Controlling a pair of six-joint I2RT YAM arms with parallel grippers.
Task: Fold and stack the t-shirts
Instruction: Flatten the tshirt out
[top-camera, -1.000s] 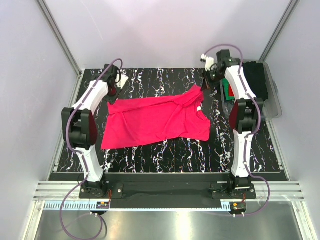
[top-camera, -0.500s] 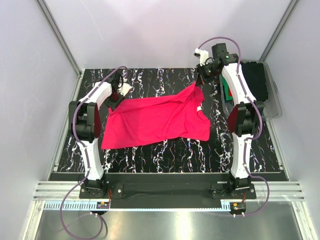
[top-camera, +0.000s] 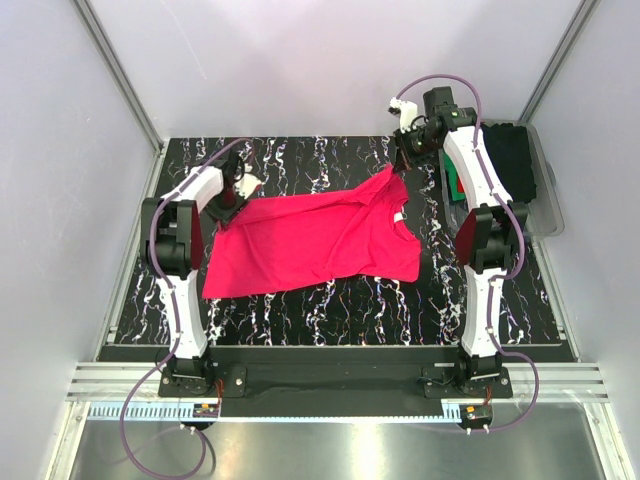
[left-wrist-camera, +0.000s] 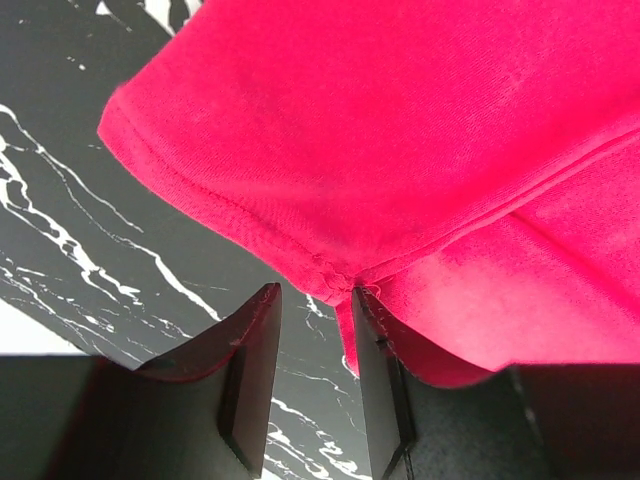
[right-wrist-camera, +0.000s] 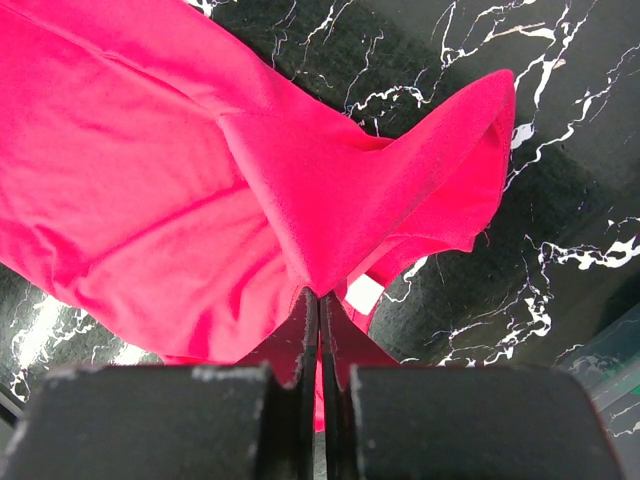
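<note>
The bright pinkish-red t-shirt lies spread across the middle of the black marbled table. My right gripper is shut on a fold of it near the collar at the far right, and lifts that part off the table. In the right wrist view the jaws pinch the cloth beside the small white neck label. My left gripper is open at the shirt's far left corner. In the left wrist view its fingertips flank the hem seam with a gap between them.
A clear bin stands at the far right edge, holding a black shirt and green and red cloth. Enclosure walls and metal posts ring the table.
My left gripper has moved toward the shirt's far left corner and now sits at its hem. My right gripper has lifted its fold slightly farther back.
</note>
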